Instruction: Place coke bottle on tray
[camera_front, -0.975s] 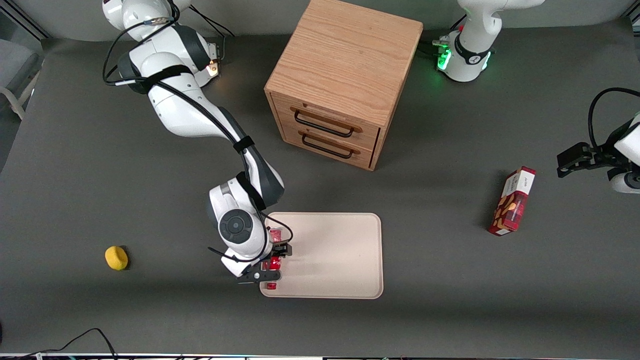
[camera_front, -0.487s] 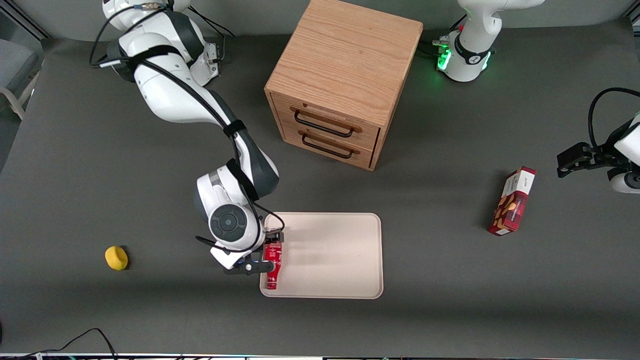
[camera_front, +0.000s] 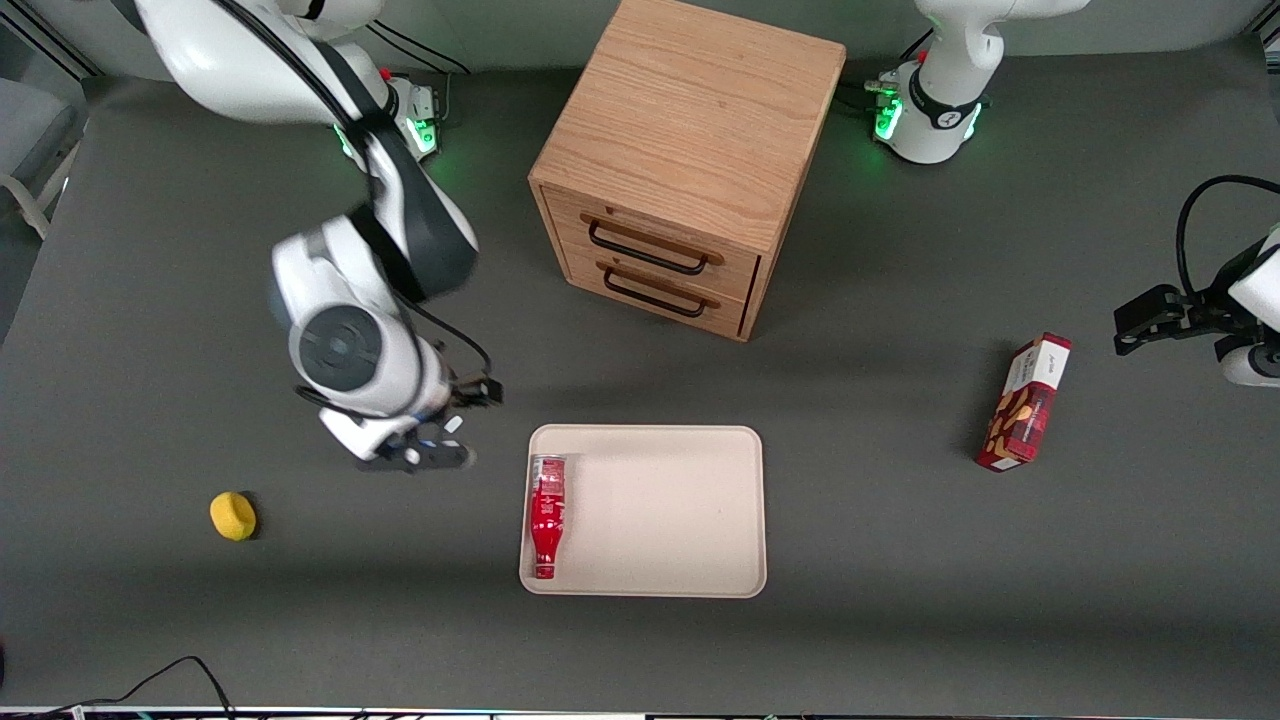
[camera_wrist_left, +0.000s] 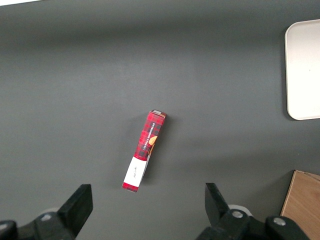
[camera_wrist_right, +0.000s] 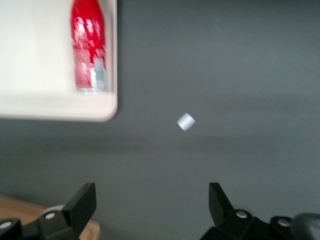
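The tool (camera_front: 455, 425) is held wide apart and empty above the worktop (camera_front: 150, 620). Nearer the front camera, the coke bottle (camera_front: 547, 513) is laid flat on the tray (camera_front: 670, 520).

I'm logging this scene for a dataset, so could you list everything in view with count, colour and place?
coke bottle: one, red, lying on the tray along its edge toward the working arm.
tray: one, pale beige, in front of the cabinet.
drawer cabinet: one, wooden, two drawers.
snack box: one, red, toward the parked arm's end.
yellow object: one, toward the working arm's end.
gripper: one, jaws open, above bare table beside the tray.
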